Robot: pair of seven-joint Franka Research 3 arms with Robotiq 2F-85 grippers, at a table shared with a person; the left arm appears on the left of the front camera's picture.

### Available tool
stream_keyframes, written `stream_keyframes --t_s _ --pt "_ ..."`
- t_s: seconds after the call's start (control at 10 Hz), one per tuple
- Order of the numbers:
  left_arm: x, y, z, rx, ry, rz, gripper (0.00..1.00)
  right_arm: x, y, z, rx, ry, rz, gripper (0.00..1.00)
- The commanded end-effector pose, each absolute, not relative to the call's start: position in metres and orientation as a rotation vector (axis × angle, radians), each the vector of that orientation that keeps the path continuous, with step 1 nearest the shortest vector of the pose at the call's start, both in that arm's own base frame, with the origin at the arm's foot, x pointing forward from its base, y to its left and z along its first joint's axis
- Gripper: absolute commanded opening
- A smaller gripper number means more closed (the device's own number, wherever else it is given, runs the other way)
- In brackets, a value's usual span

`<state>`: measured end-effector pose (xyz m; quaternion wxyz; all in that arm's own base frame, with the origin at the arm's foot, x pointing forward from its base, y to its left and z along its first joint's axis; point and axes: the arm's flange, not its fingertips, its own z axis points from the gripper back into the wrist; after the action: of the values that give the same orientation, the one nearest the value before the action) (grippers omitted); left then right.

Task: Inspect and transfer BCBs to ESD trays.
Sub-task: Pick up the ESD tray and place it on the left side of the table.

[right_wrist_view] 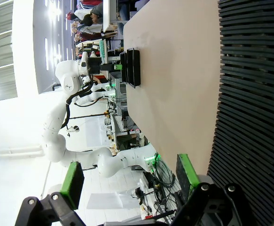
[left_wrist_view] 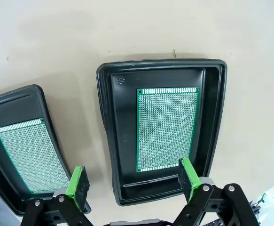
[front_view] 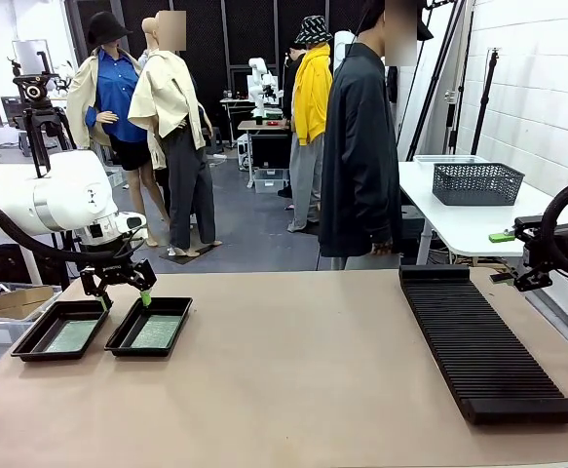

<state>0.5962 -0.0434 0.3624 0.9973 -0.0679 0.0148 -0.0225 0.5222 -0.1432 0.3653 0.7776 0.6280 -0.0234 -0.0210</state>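
Two black ESD trays lie side by side at the table's far left, the left tray [front_view: 40, 357] and the right tray [front_view: 139, 352]. A green BCB lies flat in each, one [front_view: 72, 335] in the left and one [front_view: 157, 332] in the right. My left gripper [front_view: 123, 292] hovers open just above their far ends. The left wrist view looks down on the right tray [left_wrist_view: 106, 132] with its BCB [left_wrist_view: 167, 129], beside the left tray [left_wrist_view: 14, 106] and its BCB [left_wrist_view: 31, 155]; the left gripper [left_wrist_view: 133, 181] holds nothing. My right gripper [front_view: 511, 280] hangs open and empty at the far right; in its own view the right gripper [right_wrist_view: 130, 179] is beside the rack.
A long black ribbed rack [front_view: 483, 341] runs along the table's right side, also in the right wrist view [right_wrist_view: 254, 94]. A person in a dark jacket [front_view: 361, 146] stands at the far edge. A grey mesh basket [front_view: 476, 182] sits on a white table behind.
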Motion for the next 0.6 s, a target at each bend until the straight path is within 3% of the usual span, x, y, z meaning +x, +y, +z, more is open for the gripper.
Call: stream_keyframes --t_s 0.0,0.1,0.5 --pt "0.594 -0.042 0.364 -0.126 0.032 -0.05 1.0 0.518 -0.139 0.366 1.347 -0.059 -0.054 1.0" --pt "0.596 -0.043 0.362 -0.136 0.03 -0.045 1.0 0.518 -0.139 0.366 1.347 -0.059 -0.054 1.0" --pt "0.596 0.039 0.392 -0.615 0.109 -0.087 1.0 0.518 -0.139 0.366 1.347 -0.059 -0.054 1.0"
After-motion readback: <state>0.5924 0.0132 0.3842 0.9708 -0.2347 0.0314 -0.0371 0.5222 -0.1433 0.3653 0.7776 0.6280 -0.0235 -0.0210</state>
